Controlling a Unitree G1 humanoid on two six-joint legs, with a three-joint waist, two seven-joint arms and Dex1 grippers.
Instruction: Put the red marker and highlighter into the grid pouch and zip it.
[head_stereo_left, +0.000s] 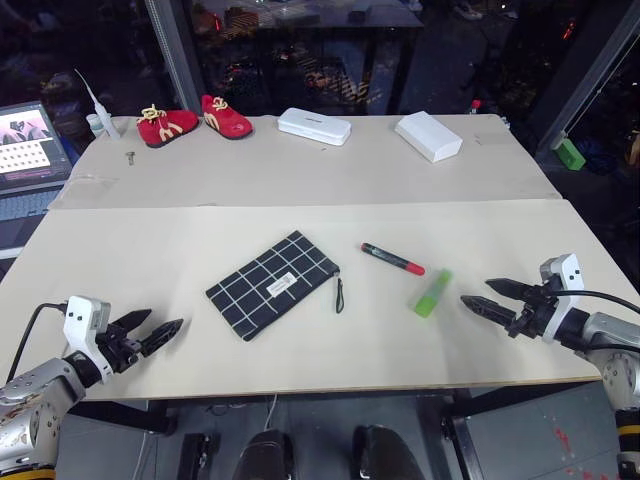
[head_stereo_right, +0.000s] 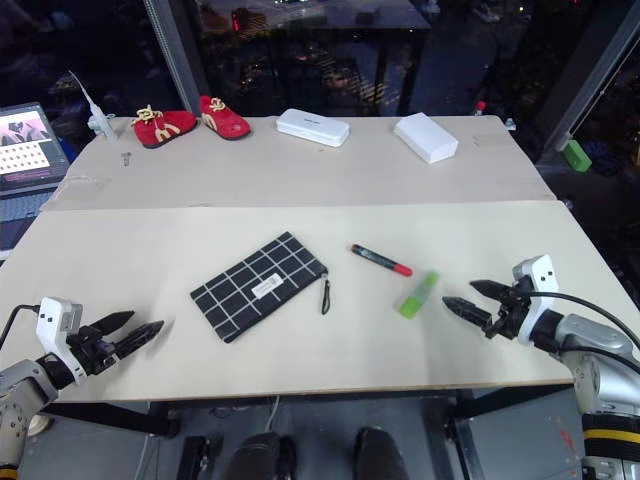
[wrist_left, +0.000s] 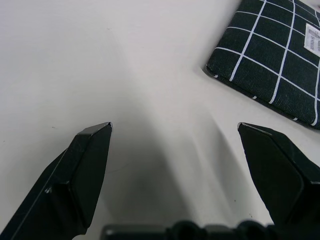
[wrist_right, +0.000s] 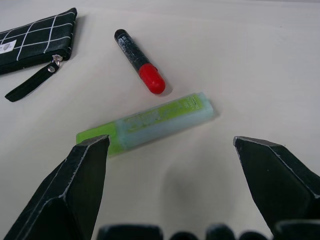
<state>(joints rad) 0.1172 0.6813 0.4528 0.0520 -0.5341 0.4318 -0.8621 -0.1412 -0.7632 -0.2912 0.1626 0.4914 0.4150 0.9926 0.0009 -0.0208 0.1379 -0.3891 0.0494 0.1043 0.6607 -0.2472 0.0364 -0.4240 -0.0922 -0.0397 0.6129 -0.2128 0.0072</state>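
On the counter (head_stereo_left: 150, 260), the grid pouch (head_stereo_left: 273, 284), red marker (head_stereo_left: 392, 259) and highlighter (head_stereo_left: 432, 293) lie apart, between the left hand (head_stereo_left: 158, 331) and right hand (head_stereo_left: 488, 297), both spread wide and empty.

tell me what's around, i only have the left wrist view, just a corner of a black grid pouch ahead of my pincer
Observer: The flat black fabric grid pouch lies closed on the table, its zipper pull cord at the end toward the right arm.
Operator: where are the pens
Observer: The slim black red-capped marker lies on the table beyond that cord, apart from the pouch.
Operator: and the highlighter
Observer: The chunky light-green highlighter lies just in front of the open right pincer, untouched.
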